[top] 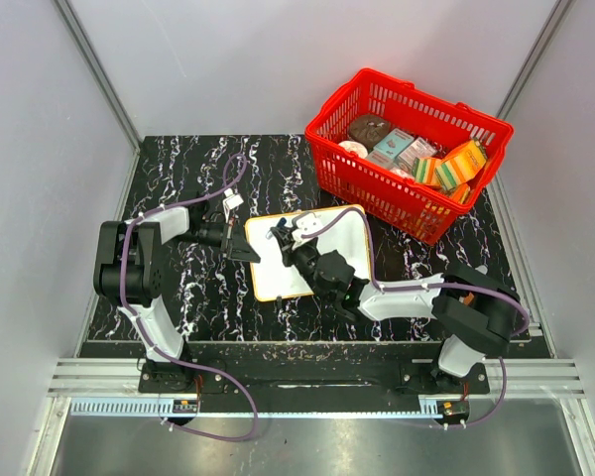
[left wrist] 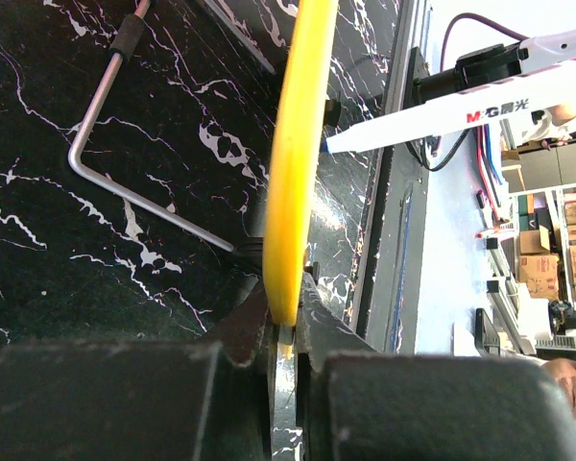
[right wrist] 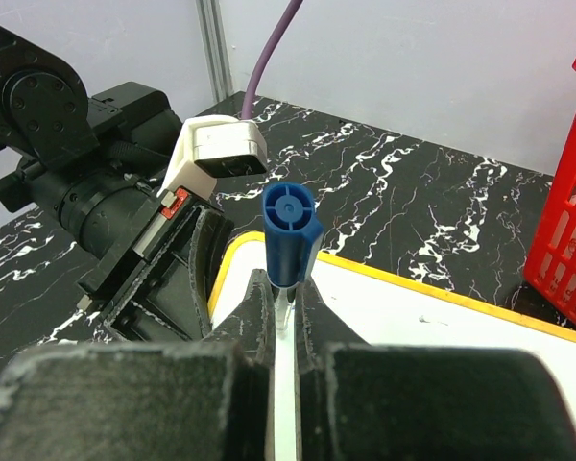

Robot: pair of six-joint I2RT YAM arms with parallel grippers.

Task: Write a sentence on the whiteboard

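Observation:
The whiteboard (top: 278, 283), white with a yellow rim, lies at the table's middle, partly hidden under my right arm. My left gripper (top: 246, 248) is shut on its left rim; the left wrist view shows the rim (left wrist: 293, 173) edge-on between the jaws of that gripper (left wrist: 290, 327). My right gripper (top: 283, 238) is over the board's left part. It is shut on a marker (right wrist: 290, 226) with a blue end, held upright between its fingers (right wrist: 286, 288) over the board (right wrist: 442, 317). The marker's white barrel (left wrist: 461, 115) shows in the left wrist view. No blue sentence shows on the visible board surface.
A red basket (top: 377, 193) with several packets and sponges stands at the back right, close to the board's far corner. A bent grey metal rod (left wrist: 125, 182) shows beneath the board, over the black marbled table (top: 188, 159). Grey walls enclose the table.

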